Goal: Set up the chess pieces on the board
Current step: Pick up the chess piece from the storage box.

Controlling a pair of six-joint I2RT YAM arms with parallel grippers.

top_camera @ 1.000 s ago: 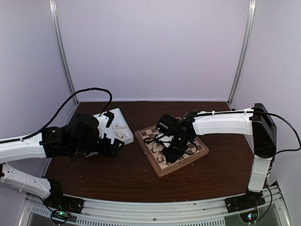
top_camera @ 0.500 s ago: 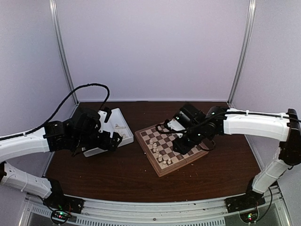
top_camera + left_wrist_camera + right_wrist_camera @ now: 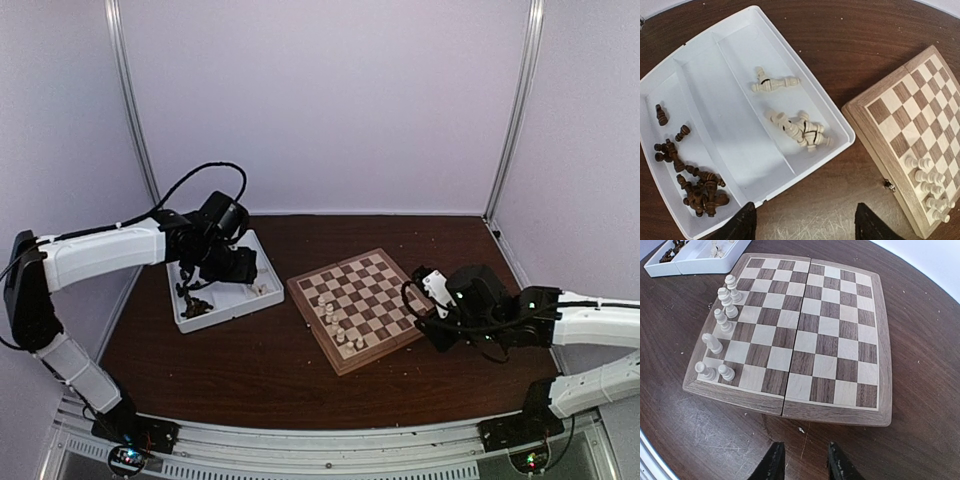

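Observation:
The board (image 3: 372,292) lies in the middle of the table, also in the left wrist view (image 3: 920,120) and the right wrist view (image 3: 810,335). Several cream-white chess pieces (image 3: 722,320) stand along its left edge (image 3: 335,322). More white pieces (image 3: 797,127) and dark brown pieces (image 3: 695,185) lie in a white tray (image 3: 228,300). My left gripper (image 3: 807,227) hangs high over the tray's board-side edge (image 3: 228,268), open and empty. My right gripper (image 3: 805,465) hangs high over the table just off the board's right edge (image 3: 422,308), narrowly open, holding nothing.
The white tray (image 3: 730,55) has three long compartments; its middle one holds nothing. Dark wood table (image 3: 250,380) runs around board and tray. White walls and metal posts close in the back and sides.
My right arm has pulled back off the board to the table at its right. My left arm has swung down and back to a spot above the tray.

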